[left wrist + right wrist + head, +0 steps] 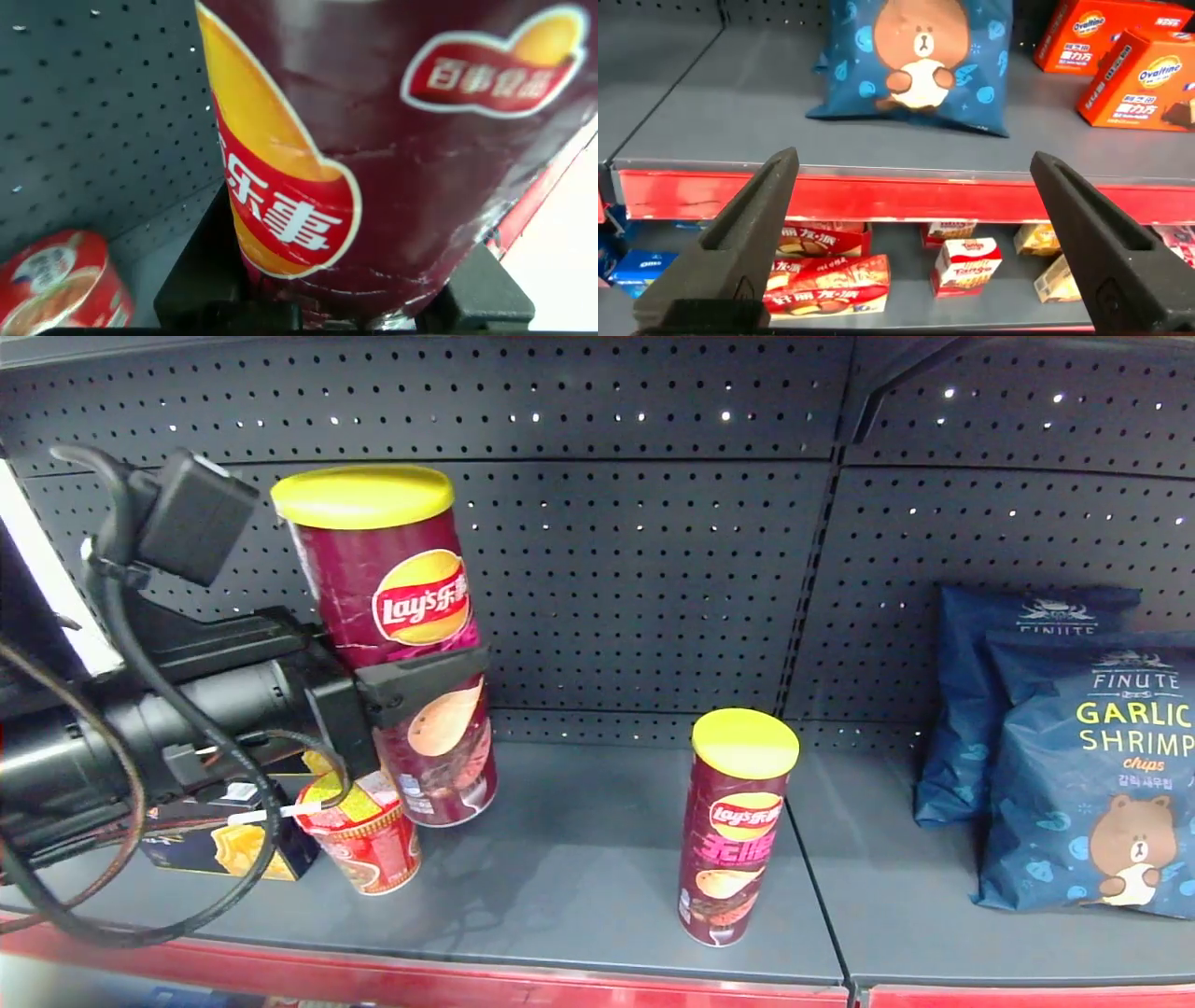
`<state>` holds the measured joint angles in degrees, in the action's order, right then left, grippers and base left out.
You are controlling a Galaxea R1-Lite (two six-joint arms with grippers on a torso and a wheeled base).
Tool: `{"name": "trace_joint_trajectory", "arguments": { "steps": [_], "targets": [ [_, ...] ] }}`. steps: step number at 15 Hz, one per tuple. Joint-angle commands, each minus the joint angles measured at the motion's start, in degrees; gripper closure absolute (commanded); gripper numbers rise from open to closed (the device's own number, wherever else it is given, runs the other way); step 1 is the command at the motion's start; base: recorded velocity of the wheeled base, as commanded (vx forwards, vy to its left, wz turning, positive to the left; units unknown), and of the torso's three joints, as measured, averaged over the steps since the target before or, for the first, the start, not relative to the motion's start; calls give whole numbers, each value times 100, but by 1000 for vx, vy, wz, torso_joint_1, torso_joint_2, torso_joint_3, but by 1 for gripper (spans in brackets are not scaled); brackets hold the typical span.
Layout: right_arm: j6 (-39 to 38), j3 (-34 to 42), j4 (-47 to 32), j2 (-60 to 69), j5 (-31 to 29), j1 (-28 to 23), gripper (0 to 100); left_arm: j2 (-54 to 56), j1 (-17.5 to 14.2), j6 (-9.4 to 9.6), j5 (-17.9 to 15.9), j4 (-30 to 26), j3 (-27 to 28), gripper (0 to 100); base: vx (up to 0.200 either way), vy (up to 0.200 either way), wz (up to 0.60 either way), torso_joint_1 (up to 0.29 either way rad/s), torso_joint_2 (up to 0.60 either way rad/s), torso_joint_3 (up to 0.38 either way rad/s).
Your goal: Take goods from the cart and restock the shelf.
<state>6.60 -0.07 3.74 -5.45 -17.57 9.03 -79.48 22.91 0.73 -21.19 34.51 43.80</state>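
Left gripper [425, 683] is clamped on a tilted chip can [392, 616] low over the shelf [579, 868], not yet released; a matching can [738, 826] already stands upright mid-shelf; right gripper [924, 243] is spread, empty, so more restocking is probably left.

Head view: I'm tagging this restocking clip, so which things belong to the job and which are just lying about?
Job: left gripper; held chip can; shelf.
Lying about: standing chip can; noodle cup; small box; blue snack bags.
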Motion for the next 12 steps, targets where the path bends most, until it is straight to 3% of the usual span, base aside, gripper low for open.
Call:
{"name": "trace_joint_trajectory", "arguments": {
  "steps": [1,2,8,12],
  "targets": [
    [17,-1,4,-26,8,2,0,-498,65,-3,-8,47,137,100,0,0,0,0,0,0],
    [8,7,4,-26,8,2,0,-507,82,-12,-8,47,146,100,0,0,-600,7,-2,2],
    [-9,7,4,-26,-1,2,0,-621,82,-38,-8,64,199,100,0,0,0,0,0,0],
    [-53,7,-5,-26,8,2,0,-1210,47,-12,168,513,533,100,0,0,0,0,0,0]
  ]
}}
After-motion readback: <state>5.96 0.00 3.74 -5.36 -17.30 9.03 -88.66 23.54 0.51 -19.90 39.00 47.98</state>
